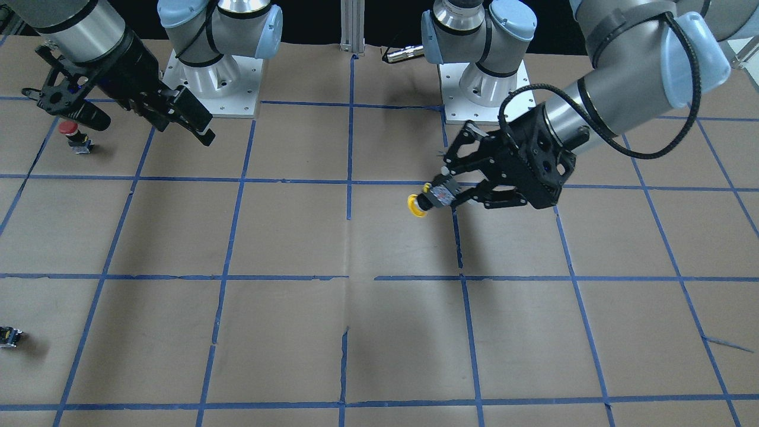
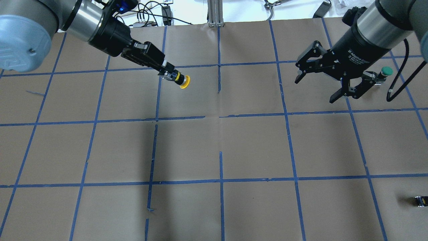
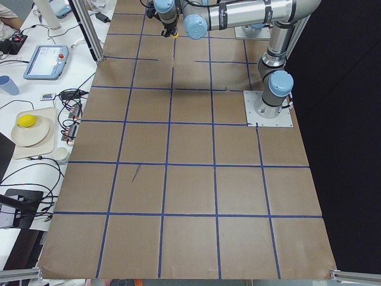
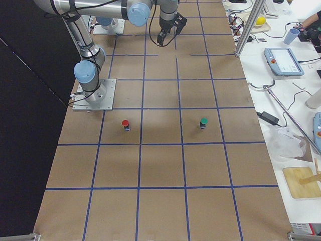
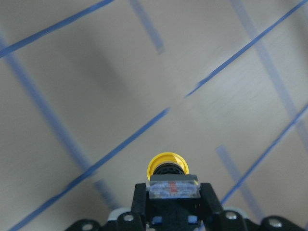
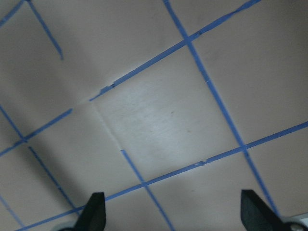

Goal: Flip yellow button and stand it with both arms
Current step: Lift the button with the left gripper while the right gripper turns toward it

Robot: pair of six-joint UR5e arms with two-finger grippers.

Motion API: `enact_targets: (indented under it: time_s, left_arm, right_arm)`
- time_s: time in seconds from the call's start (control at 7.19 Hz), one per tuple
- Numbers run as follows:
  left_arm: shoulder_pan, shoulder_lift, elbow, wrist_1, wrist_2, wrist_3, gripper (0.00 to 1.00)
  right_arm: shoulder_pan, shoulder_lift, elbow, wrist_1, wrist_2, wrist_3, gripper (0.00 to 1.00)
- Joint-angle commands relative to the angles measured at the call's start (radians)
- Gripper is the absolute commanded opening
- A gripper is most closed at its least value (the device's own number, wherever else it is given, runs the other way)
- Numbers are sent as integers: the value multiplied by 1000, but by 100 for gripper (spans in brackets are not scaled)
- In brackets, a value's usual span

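The yellow button (image 1: 419,204) is held in the air by its black and grey base, lying sideways with the cap pointing away from the fingers toward the table's middle. My left gripper (image 1: 442,191) is shut on that base. The button also shows in the overhead view (image 2: 183,81) and the left wrist view (image 5: 166,166), where it sits between the left gripper's (image 5: 173,195) fingers. My right gripper (image 2: 314,90) is open and empty, hovering well apart from the button over the far right of the table. It also shows in the front view (image 1: 155,131) and the right wrist view (image 6: 174,214).
A red-capped switch (image 1: 72,134) stands to the right of the right gripper. A green-capped switch (image 2: 386,71) stands just behind that gripper. Brown paper with a blue tape grid (image 2: 220,150) covers the table.
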Motion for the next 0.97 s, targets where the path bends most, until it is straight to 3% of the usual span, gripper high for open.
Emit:
enact_targets:
  time_s: [0.0,0.14,0.42,0.83]
  left_arm:
    - [-23,25,-13,-8,-360,-202,8]
    - [-36,34,-13,1,-443,-285,7]
    - [-64,14,-15,7,-560,-332,6]
    - [-69,7,-16,13,-606,-336,5]
  right_arm:
    - [-65,9,-6,3,328,163,100]
    - [-97,12,-6,5,437,203,100]
    - [-114,12,-9,-3,646,464,100]
    - [-111,0,-19,-6,743,509,100]
